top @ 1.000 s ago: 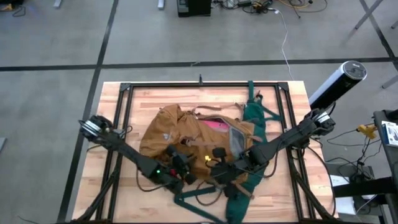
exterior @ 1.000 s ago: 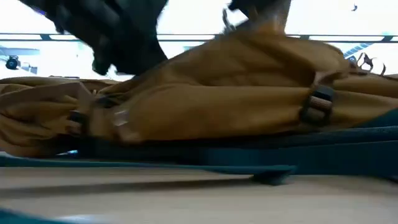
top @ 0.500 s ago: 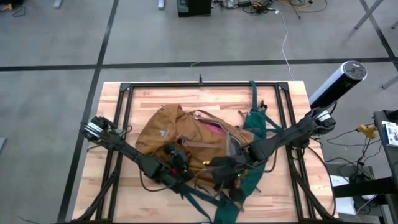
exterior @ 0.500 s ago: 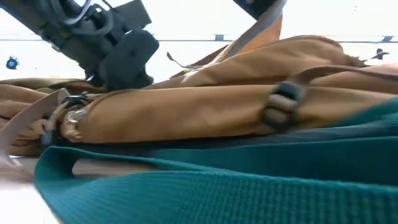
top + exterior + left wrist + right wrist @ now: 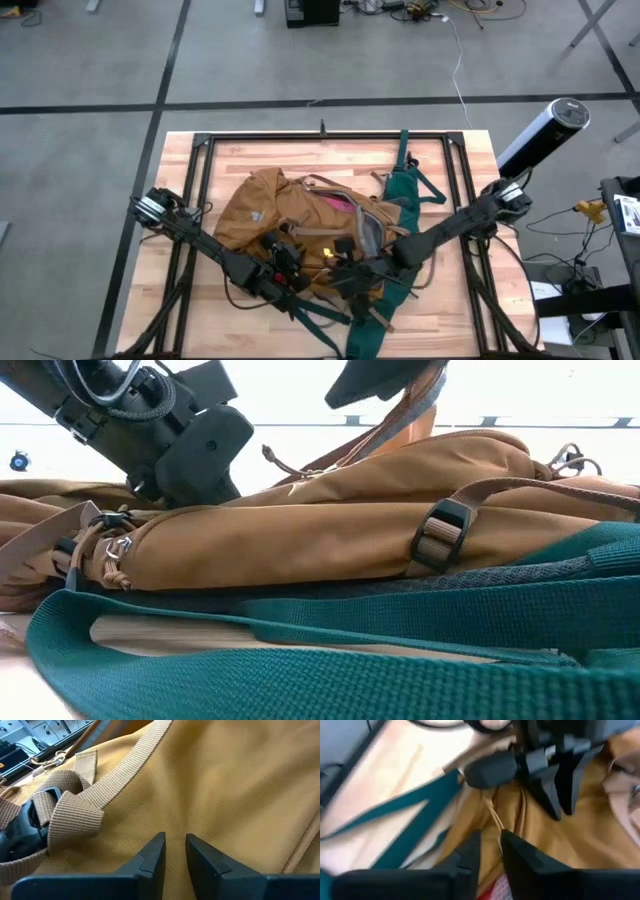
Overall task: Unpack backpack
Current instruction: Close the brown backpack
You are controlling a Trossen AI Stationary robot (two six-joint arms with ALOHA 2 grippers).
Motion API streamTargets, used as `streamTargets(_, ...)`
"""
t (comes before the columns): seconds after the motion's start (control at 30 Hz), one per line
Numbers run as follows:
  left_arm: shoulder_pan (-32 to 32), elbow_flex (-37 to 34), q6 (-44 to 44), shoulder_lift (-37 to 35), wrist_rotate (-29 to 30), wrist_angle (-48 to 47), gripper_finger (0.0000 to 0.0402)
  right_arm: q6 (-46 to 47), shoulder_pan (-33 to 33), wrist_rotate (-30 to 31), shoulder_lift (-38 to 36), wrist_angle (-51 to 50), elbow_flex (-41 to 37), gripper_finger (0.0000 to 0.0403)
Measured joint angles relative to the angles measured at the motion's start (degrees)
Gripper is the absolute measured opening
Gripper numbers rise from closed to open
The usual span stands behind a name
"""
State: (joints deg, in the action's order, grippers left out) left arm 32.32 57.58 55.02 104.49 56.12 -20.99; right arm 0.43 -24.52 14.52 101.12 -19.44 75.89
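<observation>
On table — one backpack, two hands.

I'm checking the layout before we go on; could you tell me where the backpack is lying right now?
In the high view the backpack lies on the wooden table, roughly central, toward its near edge, with the left gripper and right gripper over its near side.

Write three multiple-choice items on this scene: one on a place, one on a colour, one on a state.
1. Where are both grippers?
A. at the backpack's near edge
B. off the table
C. by the table's far edge

2. What colour are the backpack's long straps?
A. red
B. green
C. white

3. How does the backpack lie?
A. standing upright
B. hanging from an arm
C. flat on the table

Answers: 1 A, the left gripper and right gripper both meet the backpack there. 2 B, green straps trail in front. 3 C, it lies slumped on the table.
</observation>
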Motion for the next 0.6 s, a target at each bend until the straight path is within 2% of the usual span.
streamTargets(0.17,0.00,0.00,-0.01,0.00,0.01,0.24,0.0064,-1.63,1.94,-1.06,5.20,0.16,2.37,0.0140)
streamTargets(0.3,0.07,0.00,0.00,0.00,-0.07,0.35,0.0064,-0.12,2.54,-0.58,7.71,0.51,3.76,0.0164)
streamTargets(0.4,0.18,0.00,0.10,0.04,-0.07,0.46,0.0064,2.64,3.11,0.55,8.52,0.12,3.83,0.0139)
streamTargets(0.53,0.26,0.00,0.14,0.04,-0.10,0.38,0.0064,3.48,3.18,0.68,8.06,-0.24,3.85,0.0035)
streamTargets(0.6,0.32,-0.01,0.16,0.04,-0.20,-0.16,0.0064,3.60,2.65,0.80,7.05,-1.66,4.33,0.0014)
